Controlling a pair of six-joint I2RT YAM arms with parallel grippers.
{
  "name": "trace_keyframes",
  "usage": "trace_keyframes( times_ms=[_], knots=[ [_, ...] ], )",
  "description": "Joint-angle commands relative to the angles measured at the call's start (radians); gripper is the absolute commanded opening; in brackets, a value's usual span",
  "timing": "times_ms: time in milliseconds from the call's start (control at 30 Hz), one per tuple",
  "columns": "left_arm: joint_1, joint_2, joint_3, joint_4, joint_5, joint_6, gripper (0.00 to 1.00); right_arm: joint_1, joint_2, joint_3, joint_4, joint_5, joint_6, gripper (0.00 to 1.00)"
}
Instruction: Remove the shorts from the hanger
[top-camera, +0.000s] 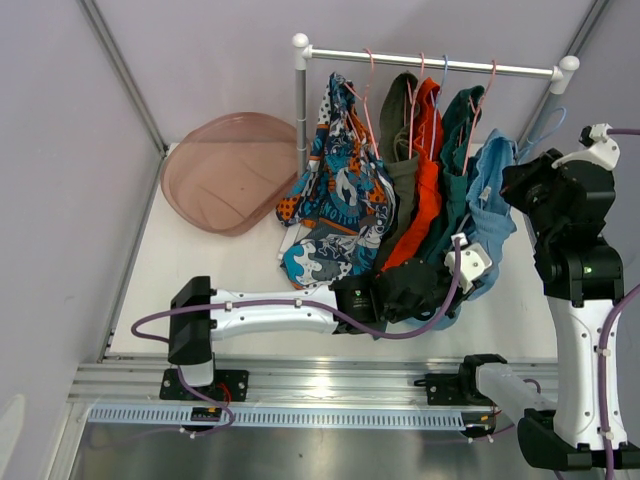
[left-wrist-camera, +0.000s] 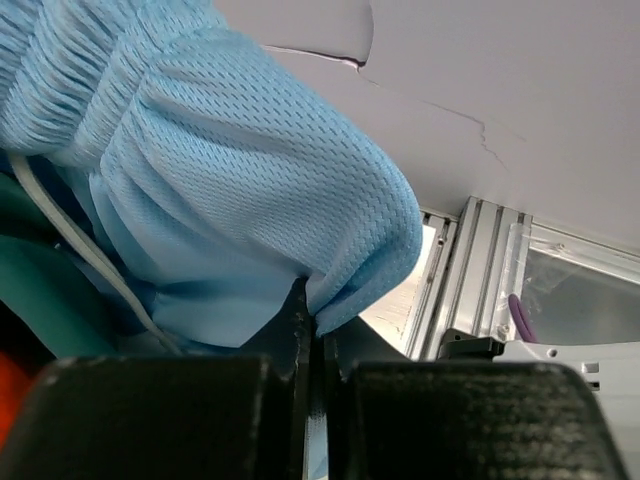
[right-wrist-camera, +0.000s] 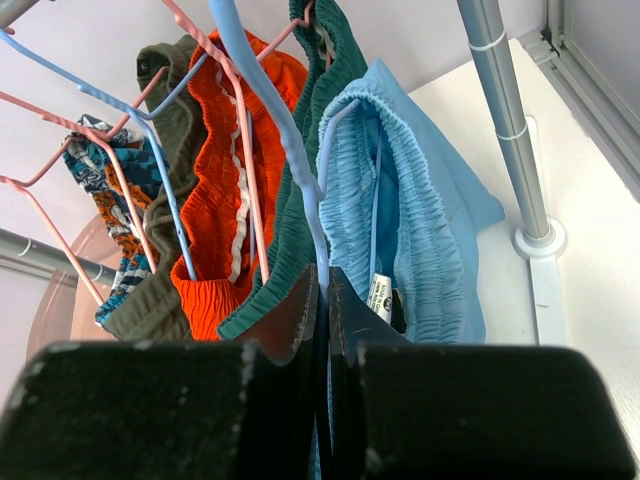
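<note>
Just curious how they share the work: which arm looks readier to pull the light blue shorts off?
Left. The left gripper is shut on the side of the light blue shorts; the right gripper pinches the blue hanger.

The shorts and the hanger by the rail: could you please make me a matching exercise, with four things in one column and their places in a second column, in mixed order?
Things
1. printed shorts
2. orange shorts
3. light blue shorts
4. thick blue hanger

Places
A. pinched in the shut left gripper
B. between the olive shorts and the dark teal shorts
C. clamped in the shut right gripper
D. nearest the pink basin

Pairs: 1-D, 2-B, 3-A, 4-C
</note>
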Motion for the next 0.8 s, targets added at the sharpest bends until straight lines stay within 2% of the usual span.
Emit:
trace_keyframes(
  times_ms=[0,167,267,367,467,533,633,767],
  knots=[
    [-0.003,-0.008,0.019,0.031,-0.007,0.005,0.0,0.005,-0.024,0.059,0.049,-0.01,0.022,0.0],
    [-0.029,-0.093,-0.059,0.008,0.009,-0.022,0.0,0.005,-0.002,0.071,0.052,0.01,0.002,0.0],
    [-0.094,-0.202,-0.245,0.057,-0.014,-0.048,0.0,0.002,0.03,0.089,0.06,0.022,-0.013,0.0],
    [-0.227,-0.282,-0.374,0.068,-0.095,-0.064,0.0,-0.006,0.06,0.109,0.074,0.029,-0.027,0.0],
    [-0.278,-0.313,-0.458,0.073,-0.149,-0.129,0.0,-0.018,0.08,0.135,0.077,0.032,-0.041,0.0],
    [-0.286,-0.32,-0.487,0.093,-0.149,-0.179,0.0,-0.023,0.088,0.146,0.077,0.033,-0.041,0.0],
    [-0.286,-0.314,-0.511,0.113,-0.151,-0.178,0.0,-0.024,0.085,0.152,0.066,0.032,-0.036,0.0],
    [-0.281,-0.255,-0.437,0.094,-0.187,-0.128,0.0,-0.024,0.071,0.195,0.0,0.016,-0.032,0.0]
  ],
)
